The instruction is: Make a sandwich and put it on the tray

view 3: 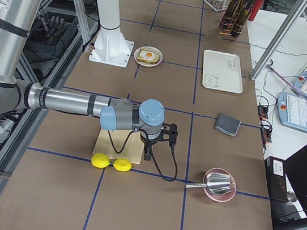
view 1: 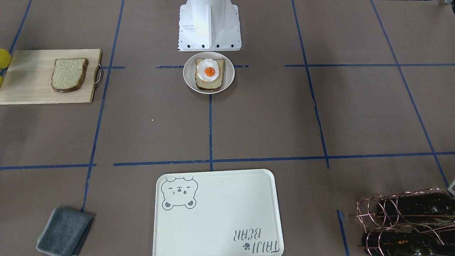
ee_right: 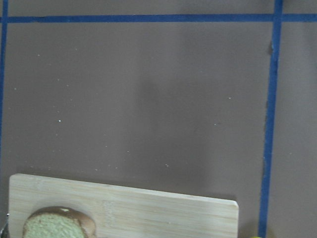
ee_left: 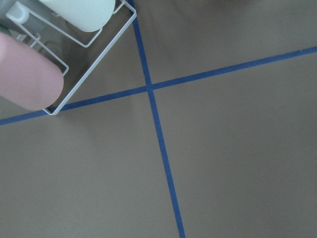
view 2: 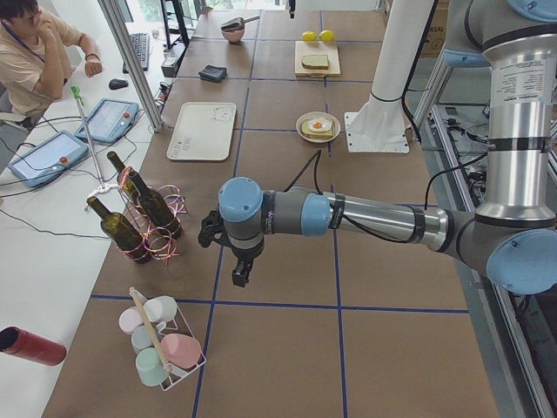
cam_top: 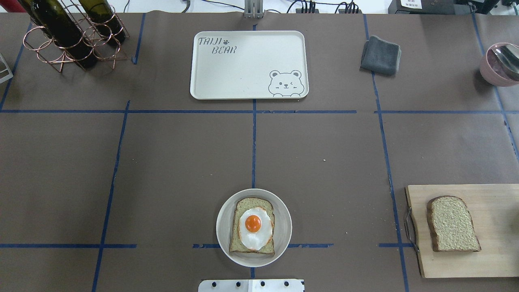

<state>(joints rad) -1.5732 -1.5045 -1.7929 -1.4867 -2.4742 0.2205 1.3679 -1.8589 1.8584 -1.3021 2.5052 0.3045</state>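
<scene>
Since only one bread slice [cam_top: 243,205] with the fried egg [cam_top: 254,228] on top is seen on the white plate [cam_top: 224,227], the sandwich is judged to be half built. The plate is set close to the robot's base, on the middle line of the worktop [cam_top: 170,170]. The second bread slice [cam_top: 453,224] is found lying flat on the wooden cutting board [cam_top: 496,202], on the robot's right and well apart from the plate. Nothing is carried by the tray [cam_top: 243,69], which is placed across the worktop from the plate. Two steps are therefore judged to be left: the egg is to be covered with the second slice, and the finished sandwich is to be taken to the tray.

The right tool [view 3: 169,134] is shown in the exterior right view, held above the cutting board. In its wrist view only a corner of that slice is caught at the lower edge, so the slice is taken to be near but not lined up. The left tool [view 2: 207,233] is seen only in the exterior left view, beside the wine bottle rack [view 2: 144,218], well apart from plate and tray. Both tools are open, and nothing is seen held in them.
</scene>
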